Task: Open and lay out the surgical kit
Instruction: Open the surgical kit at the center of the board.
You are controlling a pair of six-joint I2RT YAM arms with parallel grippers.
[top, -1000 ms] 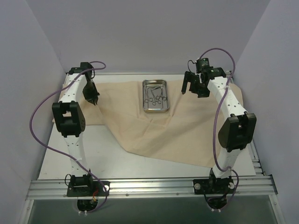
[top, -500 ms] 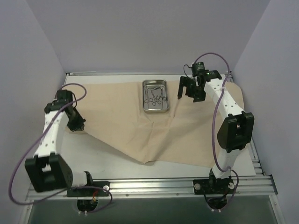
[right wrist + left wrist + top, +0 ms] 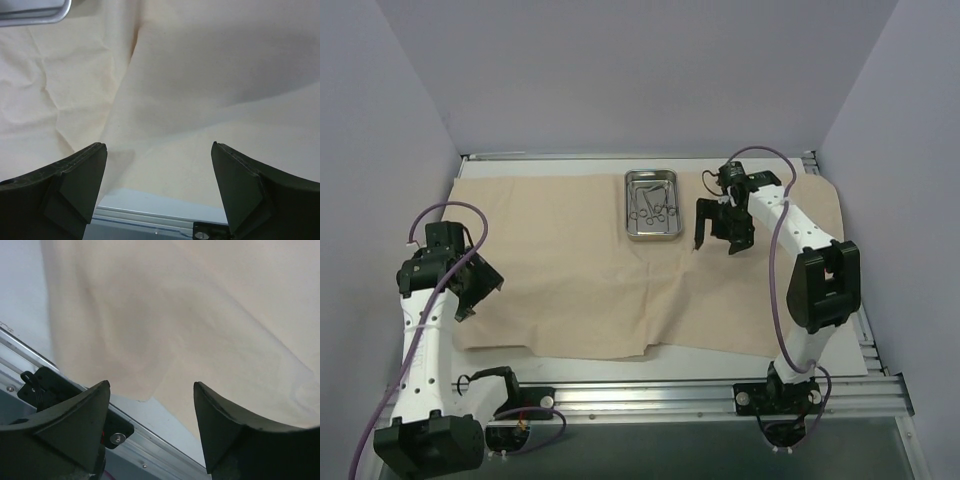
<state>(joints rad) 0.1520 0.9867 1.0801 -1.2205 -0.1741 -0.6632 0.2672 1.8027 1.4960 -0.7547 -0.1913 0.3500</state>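
The beige cloth wrap (image 3: 580, 290) lies spread over most of the table. On its far middle stands the shiny steel tray (image 3: 652, 228), with several silver ring-handled forceps (image 3: 653, 205) inside it. My left gripper (image 3: 477, 296) hovers over the cloth's near-left corner, open, with nothing between its fingers. In the left wrist view the left gripper (image 3: 151, 386) frames the cloth (image 3: 200, 315) and its near edge. My right gripper (image 3: 715, 242) hangs open just right of the tray. The right wrist view shows the right gripper (image 3: 159, 146) above bare cloth (image 3: 200, 75), the tray's corner (image 3: 30, 12) at top left.
An aluminium rail (image 3: 640, 398) runs along the table's near edge, carrying both arm bases. A strip of white tabletop (image 3: 720, 365) shows between cloth and rail. Purple walls close in the left, right and back sides.
My left gripper dragged the cloth's left corner toward the near-left and opened, letting it go. The cloth now lies spread out, with some folds near its middle. My right gripper drifted nearer and lower beside the tray.
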